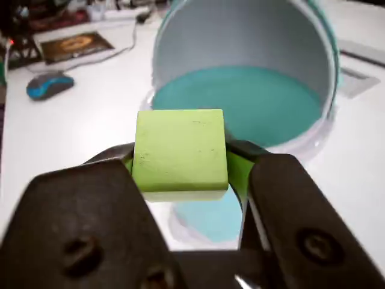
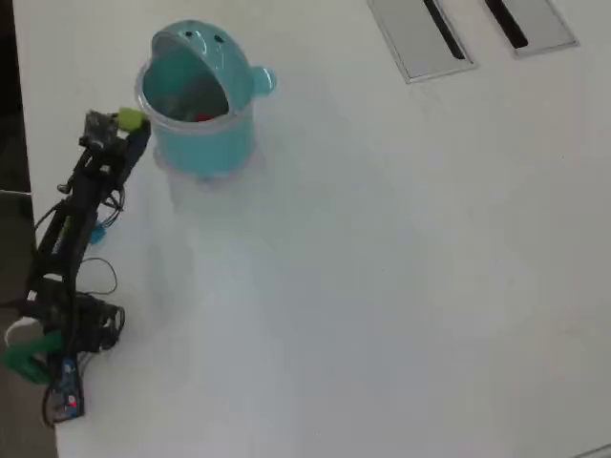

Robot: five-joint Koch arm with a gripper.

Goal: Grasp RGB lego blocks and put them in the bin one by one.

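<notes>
White tabletop (image 2: pixel 401 267), smooth and bare over most of its span; two grey recessed panels with dark slots (image 2: pixel 420 38) set into its far edge in the overhead view.

Black jointed arm (image 2: pixel 81 205) lies along the left side of the overhead view, reaching up toward the bin.

Teal plastic cup-shaped bin (image 2: pixel 200 134) with clear rim stands near the top left of the overhead view. Rounded lid (image 2: pixel 205 43) flipped back, two dark dot eyes on it, small knob (image 2: pixel 264 81) at its right. Something red (image 2: pixel 200 116) shows inside the bin; shape too small to make out.

Dark tool (image 1: pixel 180 165) pinches a yellow-green cube-like block (image 1: pixel 180 150) between its two jaws, one jaw on each side face. In the overhead view the block (image 2: pixel 130 118) sits just beside the bin's left rim, outside the opening. Wrist view: open bin (image 1: pixel 240 102) directly ahead of the held block.

Blue-and-grey computer mouse (image 1: pixel 48 85) far off, upper left of the wrist view, cable trailing.
</notes>
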